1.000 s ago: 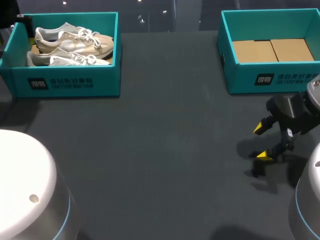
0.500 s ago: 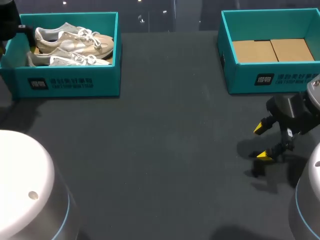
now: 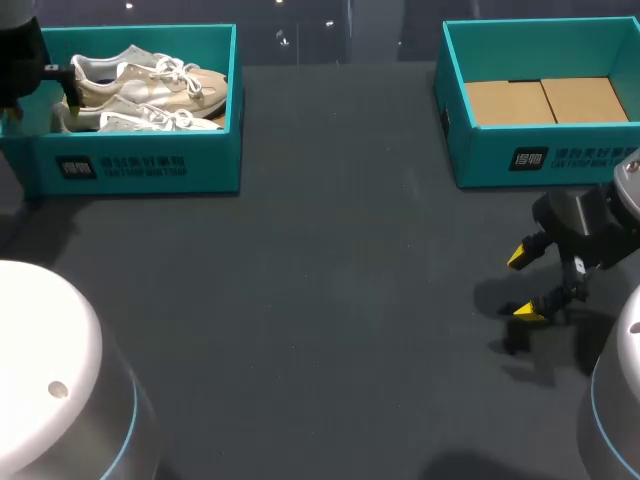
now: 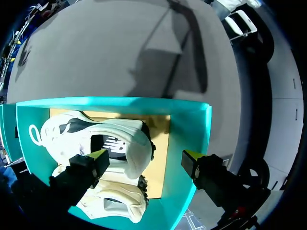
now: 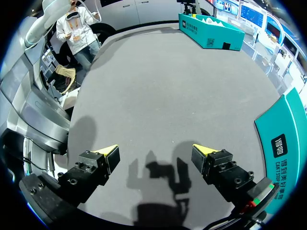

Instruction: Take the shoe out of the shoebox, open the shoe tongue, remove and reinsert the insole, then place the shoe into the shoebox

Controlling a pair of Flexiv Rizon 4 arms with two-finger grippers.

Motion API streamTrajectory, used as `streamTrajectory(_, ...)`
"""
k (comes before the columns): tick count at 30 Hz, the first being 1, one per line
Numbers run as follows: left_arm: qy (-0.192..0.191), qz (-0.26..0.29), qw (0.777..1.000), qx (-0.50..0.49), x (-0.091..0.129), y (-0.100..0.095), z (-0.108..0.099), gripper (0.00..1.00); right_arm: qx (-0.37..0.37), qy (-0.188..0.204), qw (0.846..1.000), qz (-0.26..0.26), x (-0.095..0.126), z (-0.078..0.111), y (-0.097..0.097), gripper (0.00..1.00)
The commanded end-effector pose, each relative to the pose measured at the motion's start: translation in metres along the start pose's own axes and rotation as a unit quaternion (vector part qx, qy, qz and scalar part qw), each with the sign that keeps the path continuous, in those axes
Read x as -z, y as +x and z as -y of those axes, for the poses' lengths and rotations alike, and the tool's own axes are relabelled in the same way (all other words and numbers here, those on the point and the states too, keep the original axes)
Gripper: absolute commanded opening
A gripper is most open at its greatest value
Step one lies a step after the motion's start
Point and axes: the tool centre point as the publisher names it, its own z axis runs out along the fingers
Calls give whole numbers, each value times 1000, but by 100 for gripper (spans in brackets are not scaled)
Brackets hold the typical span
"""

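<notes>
Your left fingers [image 4: 97, 162] hung released over the heel end of the shoes [image 3: 140, 88] lying in the shoebox [image 3: 140, 165], while your right fingers [image 3: 527, 311] stood spread apart above the bench [image 3: 330, 300]

The left gripper [image 4: 144, 157] is hovering wide open over the teal shoebox [image 4: 144, 106], a white shoe [image 4: 128, 143] lying at its ten o'clock.

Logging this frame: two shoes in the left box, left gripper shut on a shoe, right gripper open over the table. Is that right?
Not quite. The left gripper is open, not shut on a shoe. The left wrist view shows its fingers wide apart, one above the shoes and the other by the wall of the box. The rest holds.
</notes>
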Motion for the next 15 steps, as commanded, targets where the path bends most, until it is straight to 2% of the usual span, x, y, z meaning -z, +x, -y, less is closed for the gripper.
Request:
streamTrajectory(1, 1, -1, 1000, -1, -9, -3, 1, 100, 0, 1, 1000, 1, 0, 0, 1, 100)
streamTrajectory(8, 6, -6, 1000, 1, -23, -6, 1, 90, 0, 1, 1000, 1, 0, 0, 1, 100)
streamTrajectory(15, 12, -8, 1000, 6, -34, -5, -1, 87, 0, 1, 1000, 1, 0, 0, 1, 100)
